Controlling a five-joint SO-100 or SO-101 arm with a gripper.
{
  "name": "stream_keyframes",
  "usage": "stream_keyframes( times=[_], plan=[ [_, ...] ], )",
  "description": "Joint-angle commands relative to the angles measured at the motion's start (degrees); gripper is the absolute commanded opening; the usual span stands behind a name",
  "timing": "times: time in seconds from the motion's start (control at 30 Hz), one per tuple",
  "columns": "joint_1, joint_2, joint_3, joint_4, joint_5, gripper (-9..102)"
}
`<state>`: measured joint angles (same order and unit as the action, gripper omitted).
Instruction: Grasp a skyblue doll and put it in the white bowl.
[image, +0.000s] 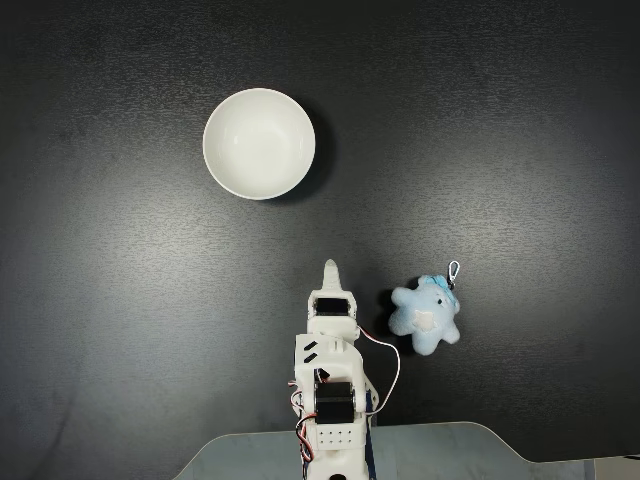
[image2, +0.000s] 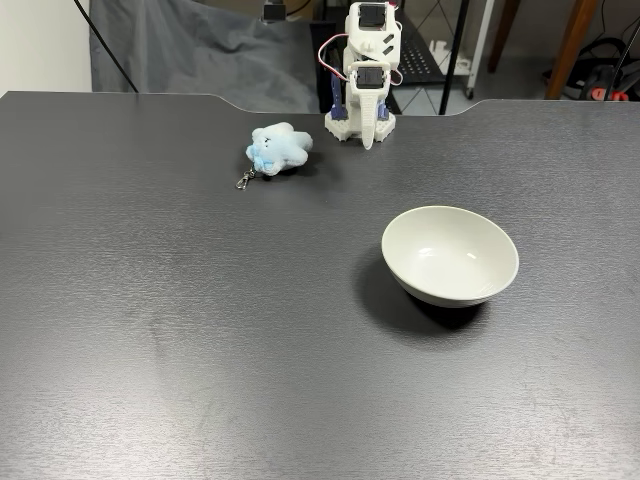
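Skyblue doll (image: 425, 315) lying on the dark table (image: 120, 300), just to the right of the folded arm in the view from above, apart from it, not touching. Lobed and fluffy, pale patch facing up, small metal clasp (image: 454, 270) sticking out from its upper edge toward the far side. Seen in the other fixed view (image2: 279, 148) to the left of the arm's base, clasp (image2: 243, 181) trailing toward the camera.

White bowl (image: 259, 143) standing upright and empty, well apart from the doll, farther out on the table and a little left of the arm's line in the view from above. In the front view (image2: 450, 254) nearer the camera and to the right.

Arm (image: 330, 380) folded back compactly over its base at the table's edge, upper joints stacked, wires looping at the side. Gripper (image: 330, 270) (image2: 367, 135) pointing down and forward, tip low near the tabletop, between doll and bowl but close to the base. Fingers part open, a small gap between them, nothing held between them.
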<state>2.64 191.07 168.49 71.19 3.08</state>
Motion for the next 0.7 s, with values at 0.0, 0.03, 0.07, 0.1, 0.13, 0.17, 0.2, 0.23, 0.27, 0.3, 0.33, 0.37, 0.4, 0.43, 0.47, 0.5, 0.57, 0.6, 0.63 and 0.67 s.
stream_keyframes(
  times=[0.0, 0.03, 0.07, 0.1, 0.13, 0.17, 0.2, 0.23, 0.27, 0.3, 0.33, 0.37, 0.4, 0.43, 0.47, 0.5, 0.57, 0.6, 0.63, 0.67],
  plan=[
    [0.35, 0.09, -0.62, 0.44, 0.26, 16],
    [0.35, 0.09, -0.62, 0.44, 0.26, 16],
    [0.35, 0.09, -0.62, 0.44, 0.26, 16],
    [0.35, 0.09, -0.62, 0.44, 0.26, 16],
    [0.35, 0.09, -0.62, 0.44, 0.26, 16],
    [0.35, 0.09, -0.62, 0.44, 0.26, 16],
    [0.35, 0.09, -0.62, 0.44, 0.26, 16],
    [0.35, 0.09, -0.62, 0.44, 0.26, 16],
    [0.35, 0.09, -0.62, 0.44, 0.26, 16],
    [0.35, 0.09, -0.62, 0.44, 0.26, 16],
    [0.35, 0.09, -0.62, 0.44, 0.26, 16],
    [0.35, 0.09, -0.62, 0.44, 0.26, 16],
    [0.35, 0.09, -0.62, 0.44, 0.26, 16],
    [0.35, 0.09, -0.62, 0.44, 0.26, 16],
    [0.09, 0.18, -0.62, 0.18, 0.26, 16],
    [0.0, 0.18, -0.53, 0.18, 0.79, 16],
    [0.0, 0.18, -0.53, 0.18, 0.97, 16],
    [0.0, 0.18, -0.53, 0.18, 0.97, 16],
    [0.0, 0.18, -0.53, 0.18, 0.97, 16],
    [0.0, 0.18, -0.53, 0.18, 0.97, 16]
  ],
)
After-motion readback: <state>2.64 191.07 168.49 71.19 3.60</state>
